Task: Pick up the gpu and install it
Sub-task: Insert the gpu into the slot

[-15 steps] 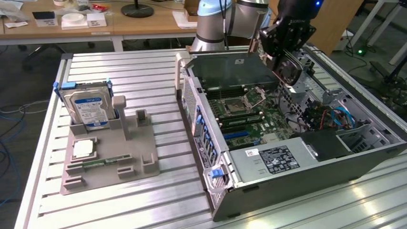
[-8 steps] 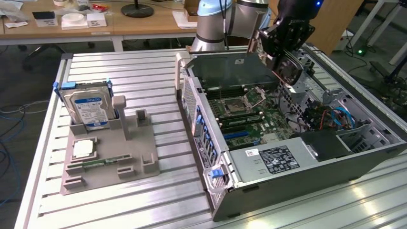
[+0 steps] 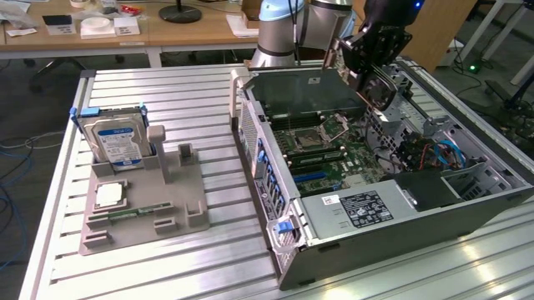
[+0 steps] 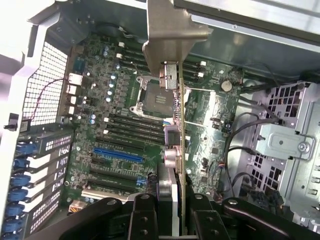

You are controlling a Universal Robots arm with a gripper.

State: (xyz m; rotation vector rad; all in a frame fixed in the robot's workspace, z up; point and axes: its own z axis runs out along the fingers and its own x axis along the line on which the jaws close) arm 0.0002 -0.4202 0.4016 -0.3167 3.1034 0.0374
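The gpu (image 3: 377, 87) hangs tilted over the far right side of the open computer case (image 3: 259, 156), with my gripper (image 3: 367, 59) shut on it. In the wrist view the gpu (image 4: 178, 150) appears edge-on between my black fingers (image 4: 145, 220). Its silver end bracket (image 4: 170, 30) rises up beside the gripper (image 4: 172, 220). It hovers above the motherboard (image 4: 120, 125), apart from it, roughly over the empty CPU socket (image 4: 150, 92). A blue expansion slot (image 4: 117, 154) lies bare on the board, off to one side of the card.
A grey fixture (image 3: 142, 206) on the slatted table holds an upright hard drive (image 3: 117, 137) and a small square silver chip (image 3: 109, 195). Inside the case are a power supply (image 3: 359, 209), cables (image 3: 434, 153) and a metal drive cage (image 4: 285, 140). Desks stand behind.
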